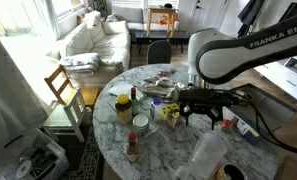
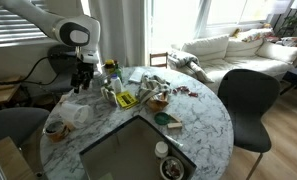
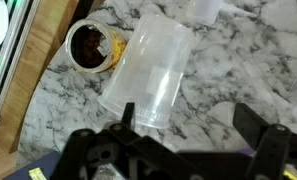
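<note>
My gripper (image 3: 188, 118) is open and empty, its two dark fingers spread wide well above a white marble table (image 3: 228, 60). A clear plastic cup (image 3: 148, 65) lies on its side under it; the cup's wide rim is well below the fingers. A small round tub of brown food (image 3: 93, 45) stands beside the cup's narrow end. In both exterior views the gripper (image 1: 203, 105) (image 2: 83, 80) hangs over the table's edge area, above the cup (image 1: 206, 155) (image 2: 73, 112) and the tub (image 2: 56, 130).
The round table's middle is crowded: a yellow jar (image 1: 122, 106), a green bottle (image 1: 134, 98), a red-capped bottle (image 1: 134, 148), a white cup (image 1: 140, 123) and wrappers (image 2: 128, 98). A wooden chair (image 1: 63, 90) and a black chair (image 2: 246, 100) stand at the table.
</note>
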You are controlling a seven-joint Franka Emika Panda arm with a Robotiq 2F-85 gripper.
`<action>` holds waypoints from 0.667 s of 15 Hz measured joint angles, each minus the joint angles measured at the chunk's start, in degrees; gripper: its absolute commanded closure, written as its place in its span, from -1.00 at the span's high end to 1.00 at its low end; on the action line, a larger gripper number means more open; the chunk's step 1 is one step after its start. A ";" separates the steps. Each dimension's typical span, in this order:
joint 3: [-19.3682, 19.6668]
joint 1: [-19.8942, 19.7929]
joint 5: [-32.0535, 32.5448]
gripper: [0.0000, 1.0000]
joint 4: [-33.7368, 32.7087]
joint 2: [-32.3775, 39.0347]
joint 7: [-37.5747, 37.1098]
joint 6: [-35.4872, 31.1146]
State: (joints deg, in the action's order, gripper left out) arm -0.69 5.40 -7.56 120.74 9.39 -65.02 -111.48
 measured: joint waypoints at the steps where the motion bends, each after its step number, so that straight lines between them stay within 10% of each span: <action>1: 0.49 -0.62 -0.15 1.00 0.44 -0.05 -0.40 0.00; 10: 4.98 -8.51 -11.81 1.00 7.94 -0.67 3.20 0.46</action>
State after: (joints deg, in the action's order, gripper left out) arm 4.29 -3.10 -19.37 128.68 8.72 -61.82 -111.03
